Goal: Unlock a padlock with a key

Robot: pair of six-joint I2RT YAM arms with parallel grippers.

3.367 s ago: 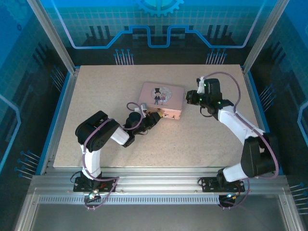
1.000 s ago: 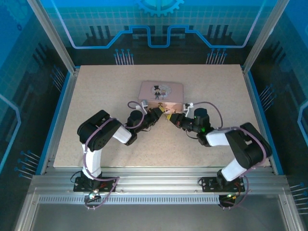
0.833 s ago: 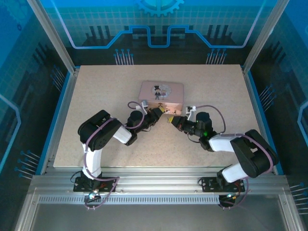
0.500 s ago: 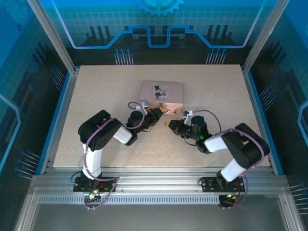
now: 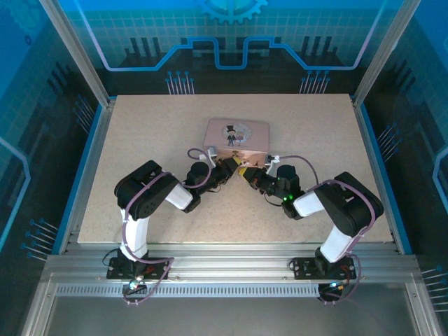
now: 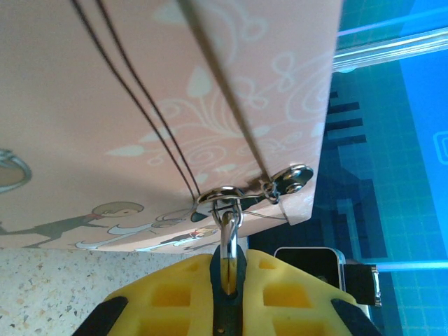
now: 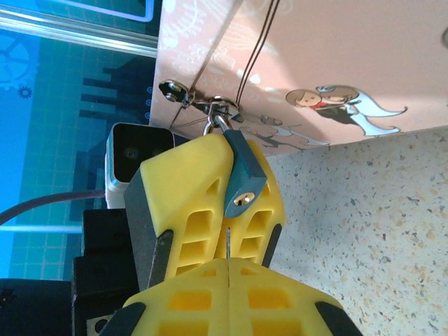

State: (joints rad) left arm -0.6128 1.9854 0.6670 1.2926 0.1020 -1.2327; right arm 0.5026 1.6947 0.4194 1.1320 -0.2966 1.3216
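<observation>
The pink tin (image 5: pixel 236 133) with the cartoon couple lies on the speckled table (image 5: pixel 140 140), and both arms meet at its near wall. A small metal hasp (image 7: pixel 210 106) on that wall carries the padlock (image 7: pixel 241 175), so the tin stands directly behind the lock. The left gripper (image 6: pixel 227 266) is clenched on the padlock body from both sides, and its yellow fingers hide much of it. The padlock's long axis runs tilted away from the tin. Its shackle (image 6: pixel 228 231) is at the far end, in the hasp, and the keyhole (image 7: pixel 243 199) is at the near end, facing the right gripper (image 7: pixel 229 276). The body is teal-blue and the keyhole is brass-coloured. The right gripper is clenched on the key (image 7: pixel 228 241), a thin sliver whose tip is just beside the keyhole end. I cannot tell if it touches.
</observation>
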